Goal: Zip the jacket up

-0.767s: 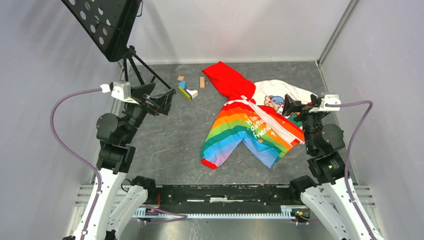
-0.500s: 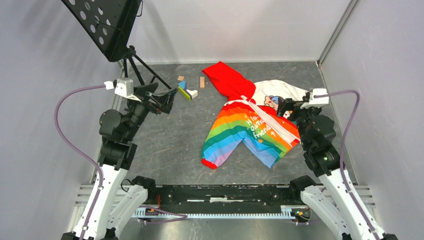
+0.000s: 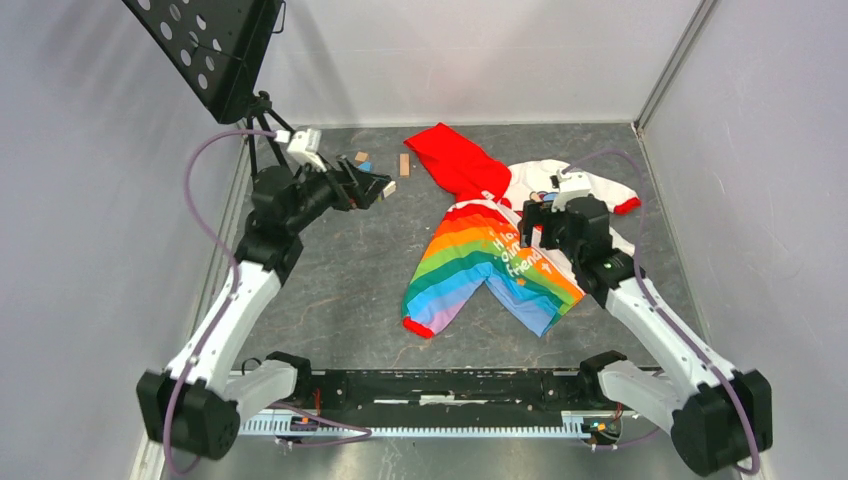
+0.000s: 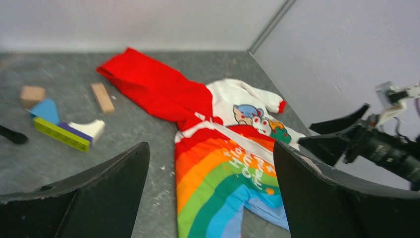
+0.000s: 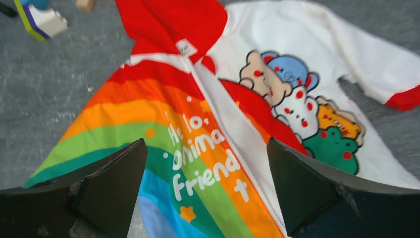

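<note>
Right gripper [image 3: 535,222] hangs above the jacket [image 3: 470,262], jaws released. Left gripper [image 3: 372,187], left of the jacket, is released too.

the jacket [image 3: 490,250] is lying spread on the worktop [image 3: 340,290], right of centre, with its hood pointing toward the far wall. a few blocks [image 4: 64,133] are sitting to its left, near the stand [image 3: 262,110] in the far-left corner. the left gripper [image 3: 380,186] is hovering beside the blocks, and the right gripper [image 3: 528,228] is hanging over the jacket's right half.

Bright, soft light; faint shadows; in my left wrist view the small rainbow-striped cloth jacket [image 4: 218,171] looks a bit fuzzy.
</note>
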Motion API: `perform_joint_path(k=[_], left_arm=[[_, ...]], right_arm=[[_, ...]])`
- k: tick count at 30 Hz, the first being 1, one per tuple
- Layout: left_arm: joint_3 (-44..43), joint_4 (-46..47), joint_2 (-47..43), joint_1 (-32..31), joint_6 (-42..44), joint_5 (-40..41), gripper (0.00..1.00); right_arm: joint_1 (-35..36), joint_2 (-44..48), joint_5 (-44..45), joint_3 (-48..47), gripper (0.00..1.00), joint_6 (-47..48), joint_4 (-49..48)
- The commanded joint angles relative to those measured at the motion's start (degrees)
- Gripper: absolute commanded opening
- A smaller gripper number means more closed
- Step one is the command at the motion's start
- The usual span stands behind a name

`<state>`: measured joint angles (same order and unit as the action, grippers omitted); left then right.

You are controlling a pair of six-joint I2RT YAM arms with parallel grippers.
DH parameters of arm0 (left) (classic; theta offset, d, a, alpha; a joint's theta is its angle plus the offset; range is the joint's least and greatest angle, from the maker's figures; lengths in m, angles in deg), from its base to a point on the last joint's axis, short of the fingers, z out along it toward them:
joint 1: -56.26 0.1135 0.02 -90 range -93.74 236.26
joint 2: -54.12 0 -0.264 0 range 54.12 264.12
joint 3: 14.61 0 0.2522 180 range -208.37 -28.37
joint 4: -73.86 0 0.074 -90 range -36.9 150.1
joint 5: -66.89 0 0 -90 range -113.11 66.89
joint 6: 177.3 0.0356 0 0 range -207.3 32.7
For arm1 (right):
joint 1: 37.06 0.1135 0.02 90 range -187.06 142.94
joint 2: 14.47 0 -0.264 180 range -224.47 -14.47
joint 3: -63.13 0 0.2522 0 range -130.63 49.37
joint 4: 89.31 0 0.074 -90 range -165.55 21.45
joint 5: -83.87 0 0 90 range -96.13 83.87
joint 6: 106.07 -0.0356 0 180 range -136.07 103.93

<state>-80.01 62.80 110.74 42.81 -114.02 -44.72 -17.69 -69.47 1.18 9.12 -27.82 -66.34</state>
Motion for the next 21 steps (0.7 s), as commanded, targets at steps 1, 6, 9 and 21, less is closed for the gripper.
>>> perform_joint_path(k=[1,6,9,21], left_arm=[[-4.4,-0.2,10.4,-2.8,-8.6,-8.2,1.00],[-8.9,-8.5,24.6,-9.0,-9.6,-10.9,1.00],[-10.9,-13.2,29.8,-11.8,-8.3,-9.0,0.97],[-18.4,-24.8,45.7,-15.6,-5.9,-1.8,0.86]], right_arm=[[-0.3,-6.2,-2.4,-0.1,0.98,-1.3,-1.3],[-1.6,-14.2,-6.1,-0.6,0.98,-5.0,-8.3],[-3.3,-20.3,-7.1,-2.8,0.94,-10.3,-14.1],[-9.5,-39.5,-14.5,-12.6,0.69,-10.2,-29.4]])
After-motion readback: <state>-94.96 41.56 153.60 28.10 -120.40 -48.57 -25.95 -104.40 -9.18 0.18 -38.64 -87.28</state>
